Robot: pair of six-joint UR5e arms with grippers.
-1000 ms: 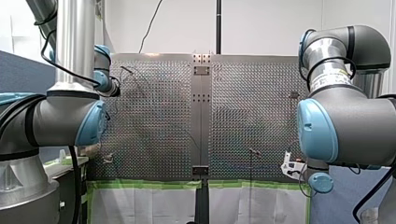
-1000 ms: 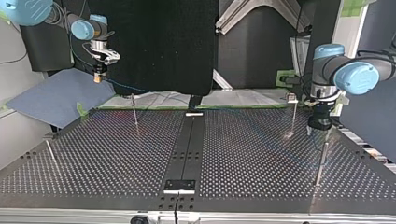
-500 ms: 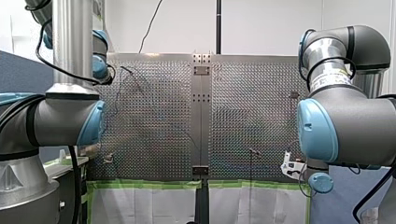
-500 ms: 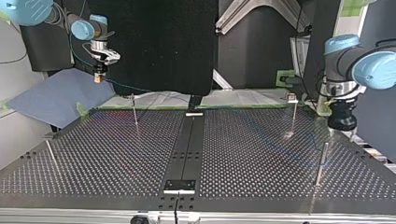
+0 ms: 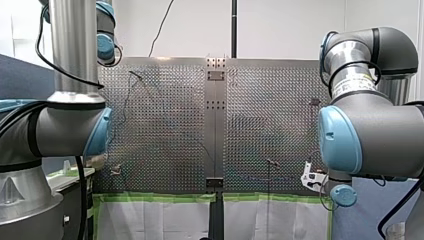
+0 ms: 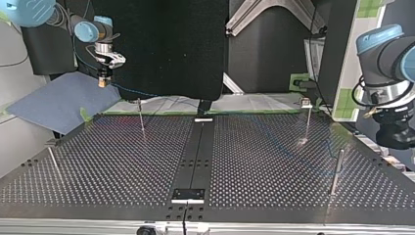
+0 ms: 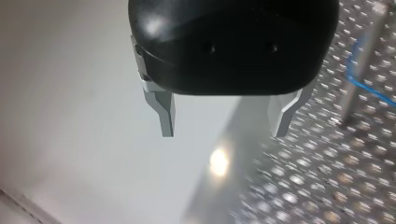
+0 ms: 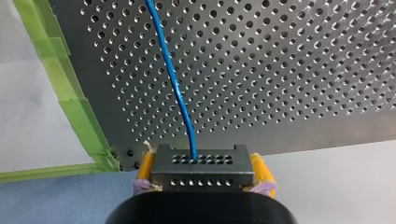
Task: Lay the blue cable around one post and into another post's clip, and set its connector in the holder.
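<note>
In the right wrist view my right gripper, with yellow pads, is shut on a dark grey connector. The blue cable runs from it out over the perforated table. The top view shows that gripper held above the table's far left corner, the cable trailing off it. My left gripper is open with nothing between its metal fingers. Beside it stands a post with the blue cable against it. In the top view my left gripper hangs off the table's right edge.
Thin posts stand on the table in the top view: one at the far left, one with a clip head, one at the near right and one at the left edge. A small block sits on the centre strip.
My left arm has pulled away from the right-hand posts, toward the top view's right, and risen in the front view. My right arm has held still with the connector.
</note>
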